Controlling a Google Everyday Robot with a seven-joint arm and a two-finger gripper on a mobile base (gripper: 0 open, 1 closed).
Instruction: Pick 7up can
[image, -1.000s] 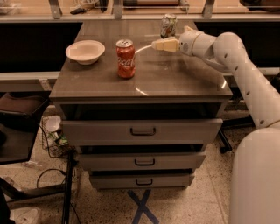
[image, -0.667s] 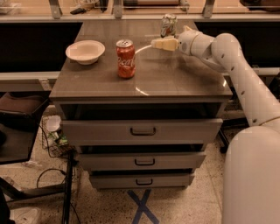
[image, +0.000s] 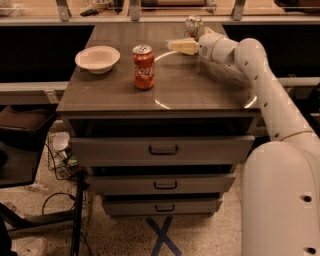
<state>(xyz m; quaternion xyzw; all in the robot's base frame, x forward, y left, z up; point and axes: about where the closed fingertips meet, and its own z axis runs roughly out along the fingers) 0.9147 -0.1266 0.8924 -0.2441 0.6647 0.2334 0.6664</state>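
The 7up can (image: 193, 25) is a pale silvery can with a silver top, standing upright at the far right of the wooden cabinet top (image: 200, 85). My gripper (image: 181, 46) reaches in from the right on a white arm. It sits just in front of and slightly left of the can, pointing left. The gripper's wrist hides the can's lower part. I cannot see whether the gripper touches the can.
A red cola can (image: 144, 67) stands upright near the middle of the top. A white bowl (image: 97, 58) sits at the left. The cabinet has three drawers (image: 162, 149) below. A counter rail runs behind the cabinet. Cables and a wire basket lie on the floor at the left.
My gripper has shifted slightly left and farther back along the cabinet top, staying beside the 7up can. The cans and the bowl have not moved.
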